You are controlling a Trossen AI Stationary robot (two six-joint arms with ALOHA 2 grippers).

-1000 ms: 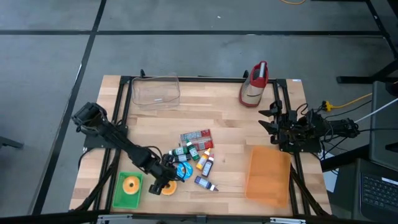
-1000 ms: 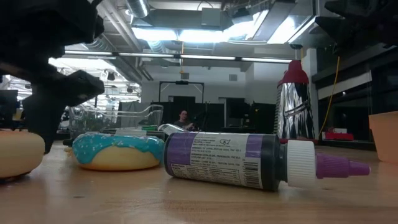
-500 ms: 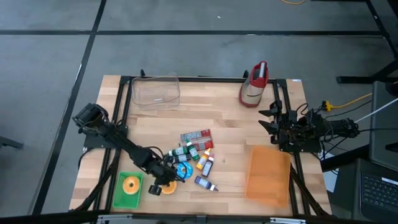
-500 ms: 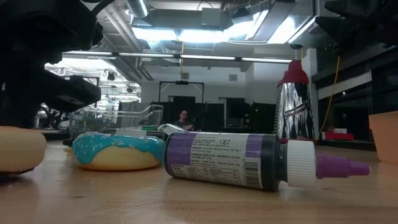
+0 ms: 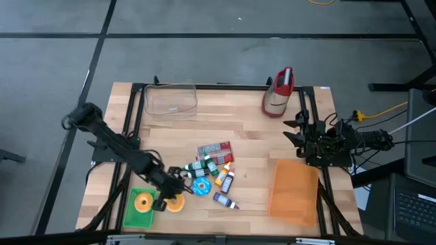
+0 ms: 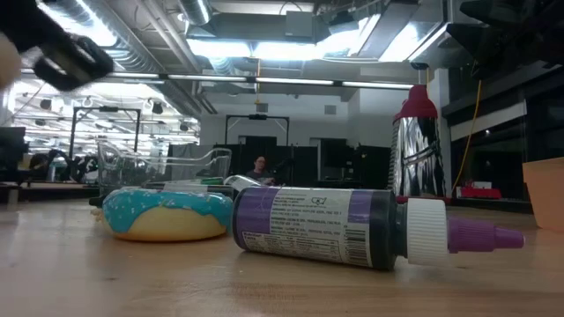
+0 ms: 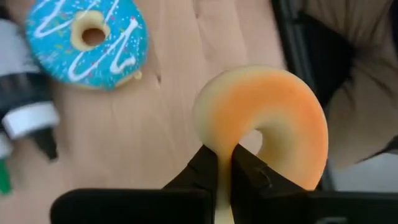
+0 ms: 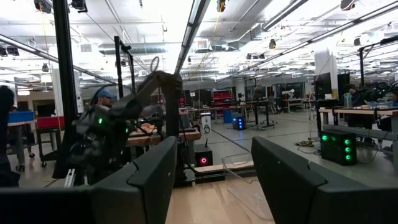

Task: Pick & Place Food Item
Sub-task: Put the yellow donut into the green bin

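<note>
An orange-glazed donut [image 7: 267, 118] hangs above the table's near left part, with my left gripper [image 7: 227, 155] shut on it; in the high view the donut [image 5: 176, 203] is just right of a green tray [image 5: 129, 216]. A second orange donut [image 5: 144, 202] lies in that tray. A blue-iced donut [image 5: 201, 186] lies flat on the wood beside several small bottles [image 5: 216, 169]. My right gripper [image 5: 294, 133] waits open at the table's right edge, holding nothing. My left gripper pinches the orange donut's ring [image 7: 225, 163] on the side nearest the wrist, one finger [image 7: 250, 171] in the hole and the other outside. The soft ring is squeezed thin between them. The fingers slant down from the table's left. The donut is lifted clear of the table.
A clear plastic tub [image 5: 170, 99] stands at the far left and a red and silver bottle [image 5: 278, 92] at the far right. An orange container [image 5: 294, 189] sits near right. A purple-capped bottle [image 6: 344, 227] lies on its side close to the blue donut [image 6: 167, 214].
My left gripper has shut on the orange donut, then risen with it and drifted a little toward the green tray. The donut, which lay on the wood, now hangs clear of the table. The blue donut and the bottles have stayed put.
</note>
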